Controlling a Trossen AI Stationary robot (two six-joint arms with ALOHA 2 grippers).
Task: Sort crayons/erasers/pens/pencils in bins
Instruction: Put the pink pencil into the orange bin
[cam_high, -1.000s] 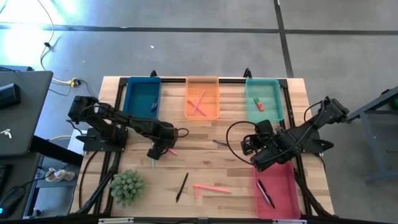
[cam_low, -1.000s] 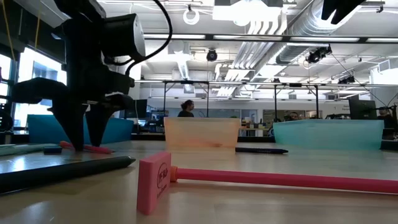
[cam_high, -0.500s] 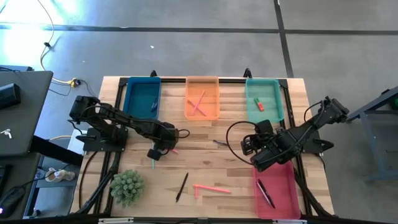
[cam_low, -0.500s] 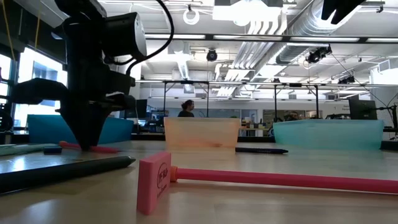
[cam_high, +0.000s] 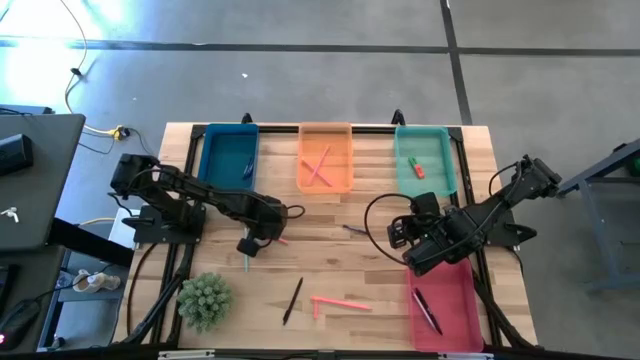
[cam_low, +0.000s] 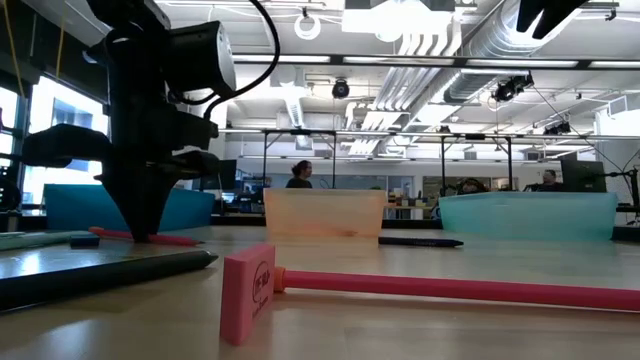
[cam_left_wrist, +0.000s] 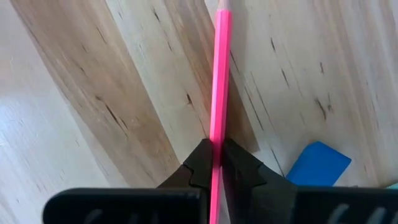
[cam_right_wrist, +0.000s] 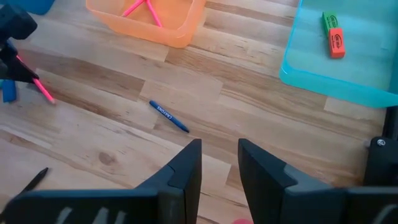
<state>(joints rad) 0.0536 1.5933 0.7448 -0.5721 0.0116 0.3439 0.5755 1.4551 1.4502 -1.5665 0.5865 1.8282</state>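
Observation:
My left gripper (cam_high: 262, 243) stands on the table's left half, fingers down and shut on a slim pink stick (cam_low: 165, 239) that lies on the wood. A small blue eraser (cam_left_wrist: 318, 165) rests flat beside it. My right gripper (cam_right_wrist: 219, 167) hovers open over the right half with nothing between its fingers. Along the far edge stand the dark blue bin (cam_high: 228, 155), the orange bin (cam_high: 325, 158) with pink sticks in it, and the teal bin (cam_high: 424, 160) with two erasers. The red-pink bin (cam_high: 443, 305), near right, holds a dark pen. My left gripper pinches the pink stick about its middle (cam_left_wrist: 218, 130) between its two fingertips. The fingers (cam_low: 147, 215) come from above, pointing down, and lie across the stick. The stick stays level, low on the tabletop.
On the wood lie a blue crayon (cam_right_wrist: 168, 116) at mid-table, a black pen (cam_high: 292, 300), a long pink stick with a block at its end (cam_high: 340, 302) near the front edge, and a teal stick (cam_high: 246, 262). A green plant (cam_high: 204, 300) sits at the near left.
My left gripper has shut: its fingertips stood apart on either side of the pink stick and are now closed on it. The stick has stayed on the table.

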